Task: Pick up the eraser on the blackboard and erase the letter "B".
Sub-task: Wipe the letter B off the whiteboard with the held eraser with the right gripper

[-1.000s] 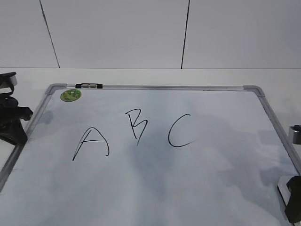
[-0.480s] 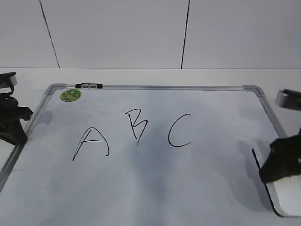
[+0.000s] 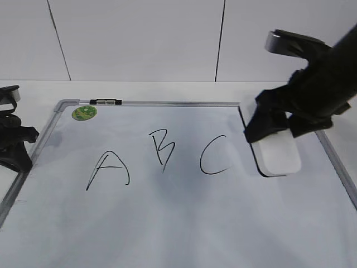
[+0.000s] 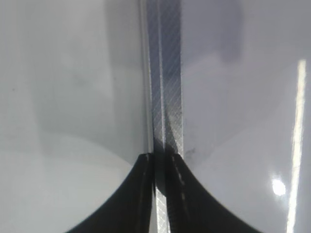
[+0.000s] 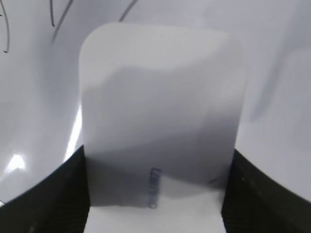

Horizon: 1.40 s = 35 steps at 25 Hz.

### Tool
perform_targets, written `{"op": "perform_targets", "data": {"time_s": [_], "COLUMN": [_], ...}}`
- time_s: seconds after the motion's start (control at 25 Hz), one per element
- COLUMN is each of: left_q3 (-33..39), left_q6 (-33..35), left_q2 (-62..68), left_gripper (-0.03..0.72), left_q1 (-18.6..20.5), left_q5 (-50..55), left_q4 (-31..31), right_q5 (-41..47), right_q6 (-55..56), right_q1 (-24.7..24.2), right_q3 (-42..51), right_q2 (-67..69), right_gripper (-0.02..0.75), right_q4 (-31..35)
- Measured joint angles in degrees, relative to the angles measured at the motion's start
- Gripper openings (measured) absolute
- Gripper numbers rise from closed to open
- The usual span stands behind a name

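The eraser (image 3: pixel 277 154) is pinched in the right claw (image 3: pixel 273 127), held above the blackboard (image 3: pixel 184 223) just right of "C" (image 3: pixel 215 155). Step in hand: carrying. Next: travel left to the letter "B" (image 3: pixel 162 148), then lower without touching "C". The left claw (image 4: pixel 163 160), pressed together, sits over the frame.

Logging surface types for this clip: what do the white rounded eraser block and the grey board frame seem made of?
White rounded eraser block: probably smooth matte plastic, evenly shaded, with a dark edge underneath. Grey board frame: likely brushed metal, finely striped with a dull sheen.
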Motion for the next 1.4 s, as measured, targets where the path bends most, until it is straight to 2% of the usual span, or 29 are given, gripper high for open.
{"op": "perform_targets", "data": {"time_s": [0.24,0.44,0.56,0.76,0.92,1.4], "left_q3": [0.00,0.00,0.00,0.00,0.00,0.00], "left_q6": [0.00,0.00,0.00,0.00,0.00,0.00], "left_q2": [0.00,0.00,0.00,0.00,0.00,0.00], "left_gripper": [0.055,0.055,0.055,0.054,0.054,0.054], "left_q1": [0.00,0.00,0.00,0.00,0.00,-0.02], "left_q5": [0.00,0.10,0.10,0.21,0.31,0.31], "left_q4": [0.00,0.00,0.00,-0.10,-0.10,-0.10], "right_q5": [2.28,8.07,13.51,15.32,15.41,15.64], "right_q6": [2.33,7.60,10.95,15.34,17.34,18.45], "right_q1": [6.93,12.18,13.33,13.68,14.58,15.11], "right_q3": [-14.81,-32.44,-43.37,-58.03,-62.06,-61.81], "right_q2": [11.10,22.94,31.23,41.83,45.39,49.49], "right_gripper": [0.531,0.530,0.530,0.530,0.530,0.530], "right_q4": [-0.25,-5.66,-8.47,-9.97,-10.69,-12.23]}}
